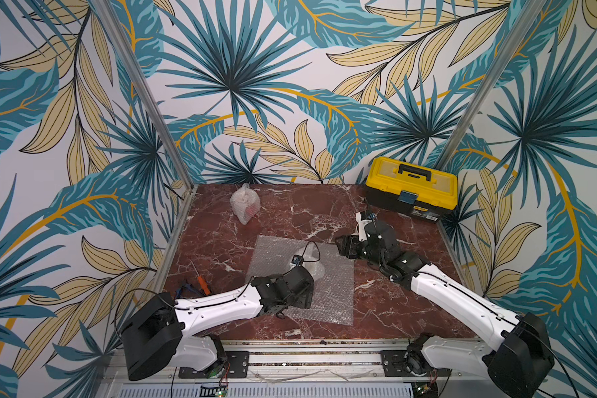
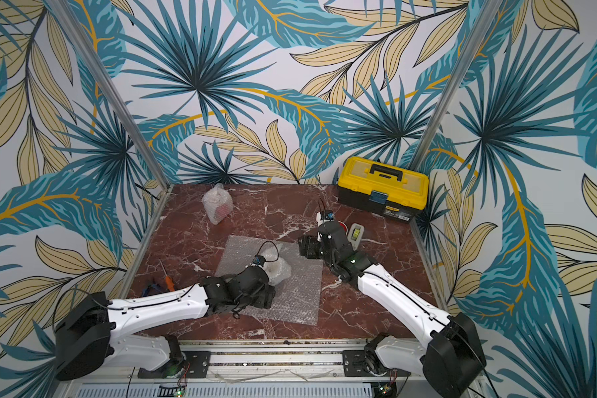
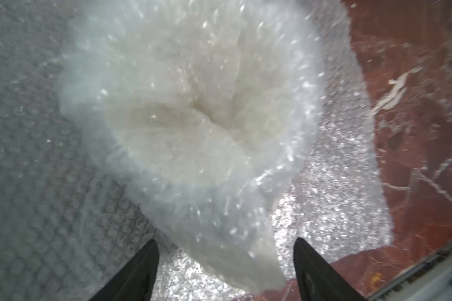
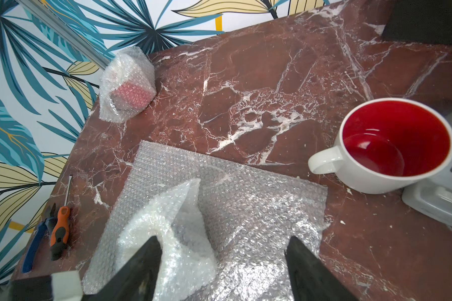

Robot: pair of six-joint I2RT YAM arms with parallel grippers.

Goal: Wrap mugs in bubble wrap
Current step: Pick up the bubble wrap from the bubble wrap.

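Your left arm reaches low from its base across the near edge of the flat bubble wrap sheet (image 1: 328,296). Its wrist is bent down, so the left gripper (image 3: 226,271) looks straight onto a crumpled bubble wrap bundle (image 3: 193,117). The jaws stand spread and grip nothing: the bundle's loose tail lies between the fingers, not pinched. What the bundle holds is too clouded to tell.

Your right arm stretches in from the other side, and the right gripper (image 1: 345,246) hangs by the sheet's far right corner, its jaws also wide and empty. The bundle's peak rises just ahead of one finger (image 4: 141,265).

The white mug with red inside (image 4: 392,146) stands upright on the marble table (image 4: 272,78) near that gripper, off the sheet and just beside the grey tape dispenser (image 4: 439,203). One wrapped mug (image 1: 244,205) sits at the far left corner — well apart. A screwdriver (image 1: 202,284) and blue pliers (image 4: 34,247) lie left of the sheet; a yellow toolbox (image 1: 411,186) sits at the back right.
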